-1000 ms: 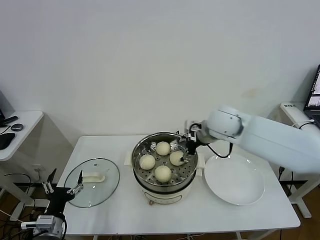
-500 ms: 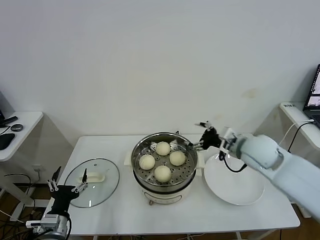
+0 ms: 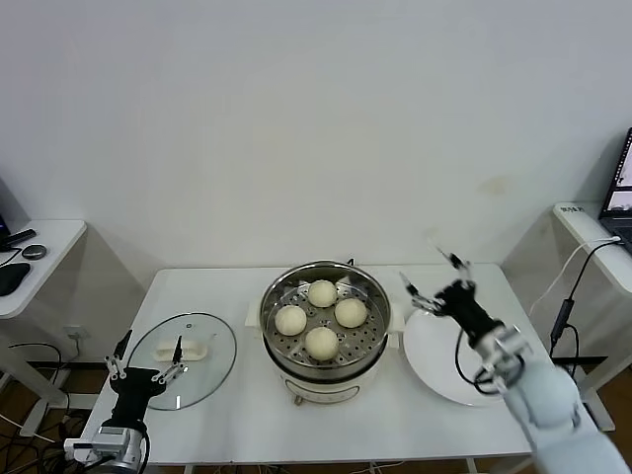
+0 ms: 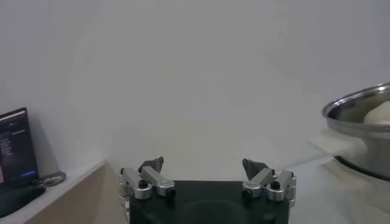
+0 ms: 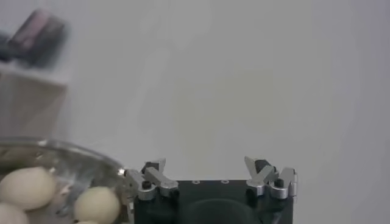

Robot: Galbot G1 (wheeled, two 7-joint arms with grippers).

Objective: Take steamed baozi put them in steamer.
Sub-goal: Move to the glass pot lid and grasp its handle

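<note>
The steamer (image 3: 296, 380), a shiny steel pot on a white base, stands mid-table. Several cream-white baozi (image 3: 322, 292) lie on its perforated tray. My right gripper (image 3: 434, 275) hangs open and empty to the steamer's right, above the left rim of the white plate (image 3: 444, 370). In the right wrist view the gripper (image 5: 207, 165) has bare fingers, with several baozi (image 5: 27, 185) and the steamer rim (image 5: 73, 155) off to one side. My left gripper (image 3: 148, 352) is open and empty at the table's front left, by the glass lid (image 3: 202, 375). The left wrist view shows that gripper (image 4: 202, 165) and the steamer rim (image 4: 359, 103).
A small side table (image 3: 54, 242) with a mouse (image 3: 35, 251) stands at far left, and a laptop (image 4: 15, 146) shows in the left wrist view. Another desk (image 3: 588, 222) with cables is at far right. A white wall runs behind the table.
My right arm has drawn back from the steamer's right rim, rightward and toward me, ending over the plate. The left gripper has edged right toward the lid. The baozi have not moved.
</note>
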